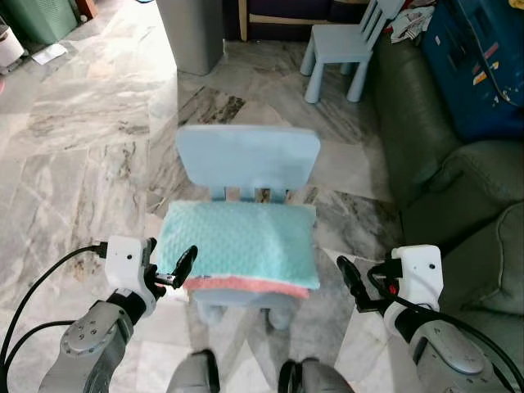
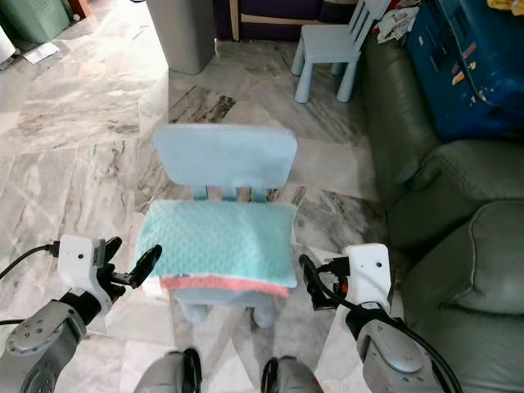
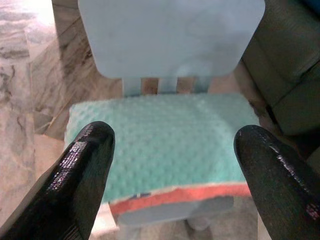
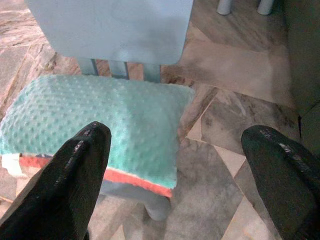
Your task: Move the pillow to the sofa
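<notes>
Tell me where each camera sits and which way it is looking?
Left eye view: on the head, looking forward and down at the pillow on the small chair; left gripper, right gripper and both arms show.
Right eye view: the head's other eye, same scene, with the sofa on the robot's right.
Left wrist view: along two open black fingers at the pillow.
Right wrist view: along its open fingers at the pillow's right end and the floor.
All four share pillow and chair.
</notes>
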You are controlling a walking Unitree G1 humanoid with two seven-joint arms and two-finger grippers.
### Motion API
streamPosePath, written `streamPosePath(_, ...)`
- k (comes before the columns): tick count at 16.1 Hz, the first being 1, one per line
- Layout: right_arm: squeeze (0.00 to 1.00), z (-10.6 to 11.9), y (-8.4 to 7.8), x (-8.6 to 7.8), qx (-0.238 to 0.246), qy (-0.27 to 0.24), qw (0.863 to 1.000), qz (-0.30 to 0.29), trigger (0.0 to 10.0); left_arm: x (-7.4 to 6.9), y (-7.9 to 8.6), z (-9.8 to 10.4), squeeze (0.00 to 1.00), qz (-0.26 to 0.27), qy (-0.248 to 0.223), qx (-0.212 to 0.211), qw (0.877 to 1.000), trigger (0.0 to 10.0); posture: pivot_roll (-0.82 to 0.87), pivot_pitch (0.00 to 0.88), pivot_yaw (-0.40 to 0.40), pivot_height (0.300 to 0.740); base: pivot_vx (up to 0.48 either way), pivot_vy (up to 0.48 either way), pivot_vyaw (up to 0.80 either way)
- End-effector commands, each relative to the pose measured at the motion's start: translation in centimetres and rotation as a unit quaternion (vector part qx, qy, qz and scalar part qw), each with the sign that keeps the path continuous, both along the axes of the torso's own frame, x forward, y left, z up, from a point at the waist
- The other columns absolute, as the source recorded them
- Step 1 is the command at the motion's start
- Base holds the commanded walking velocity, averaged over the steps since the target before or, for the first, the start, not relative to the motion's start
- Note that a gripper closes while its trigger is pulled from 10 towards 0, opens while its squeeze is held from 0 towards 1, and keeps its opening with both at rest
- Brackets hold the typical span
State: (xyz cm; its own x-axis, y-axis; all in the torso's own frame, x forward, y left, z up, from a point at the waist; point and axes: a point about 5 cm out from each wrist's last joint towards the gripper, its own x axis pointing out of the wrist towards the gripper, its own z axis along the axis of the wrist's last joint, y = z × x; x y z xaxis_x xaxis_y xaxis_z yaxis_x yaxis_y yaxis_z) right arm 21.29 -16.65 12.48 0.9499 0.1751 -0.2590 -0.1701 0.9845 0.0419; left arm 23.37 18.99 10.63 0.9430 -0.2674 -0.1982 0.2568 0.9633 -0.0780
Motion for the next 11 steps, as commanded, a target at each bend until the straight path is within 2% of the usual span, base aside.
streamPosePath(1,0.0,0.24,0.3,-0.23,0.002,-0.003,1.0,0.003,10.0,-0.35,0.08,-0.38,0.0,0.001,0.01,-0.003,1.0,10.0,-0.05,0.26,-0.02,0.637,0.0,0.0,0.0)
streamPosePath(11,0.0,-0.1,0.29,0.25,-0.003,0.001,1.0,0.01,10.0,-0.75,0.18,-0.42,0.0,0.014,0.013,0.001,1.0,10.0,-0.03,0.269,-0.028,0.555,0.0,0.0,0.0)
